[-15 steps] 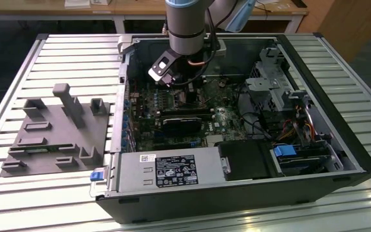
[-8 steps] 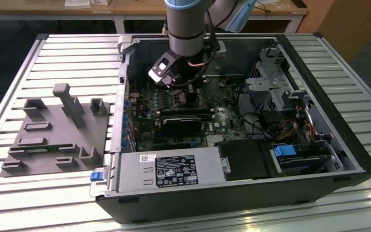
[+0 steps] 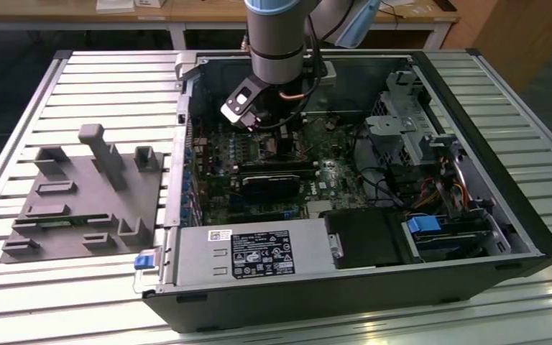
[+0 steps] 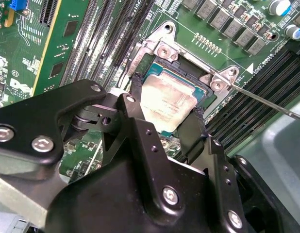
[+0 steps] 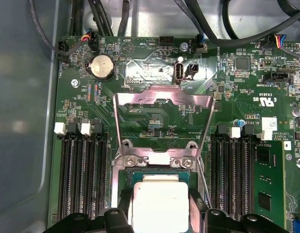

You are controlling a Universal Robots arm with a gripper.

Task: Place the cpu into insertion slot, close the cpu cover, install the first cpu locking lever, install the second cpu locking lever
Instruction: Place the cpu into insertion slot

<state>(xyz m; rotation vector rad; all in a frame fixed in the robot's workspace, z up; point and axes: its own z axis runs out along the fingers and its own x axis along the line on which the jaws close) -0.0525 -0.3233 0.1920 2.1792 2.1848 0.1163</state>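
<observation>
Site: open desktop computer case (image 3: 535, 237) lying on a slatted table (image 3: 84, 72), with the arm reaching down inside it to the motherboard
Tool: the tool (image 4: 167, 99) is directly over the socket, fingers (image 4: 135, 97) closed against two opposite edges of the chip
Cpu: the cpu (image 5: 159, 204), silver top up, is held between the fingers and sits level in the insertion slot (image 4: 186, 73), apparently already down in it
Cpu cover: the cpu cover (image 5: 159, 94) is swung open; its hinge is on the slot edge toward the coin cell battery (image 5: 101, 66), and its window frames bare board
Key relation: the cover lies beyond the chip, away from the tool body, on the hinge side; its swing would come back over the fingers
Locking lever: a thin wire lever (image 4: 266, 101) stands free, slanting away from one hinge-side corner of the slot
Neighbours: long black memory slots (image 5: 84, 170) flank the socket on both sides, running parallel to the fingers
Task standing: chip placed, I judge; cover and levers not yet closed
</observation>
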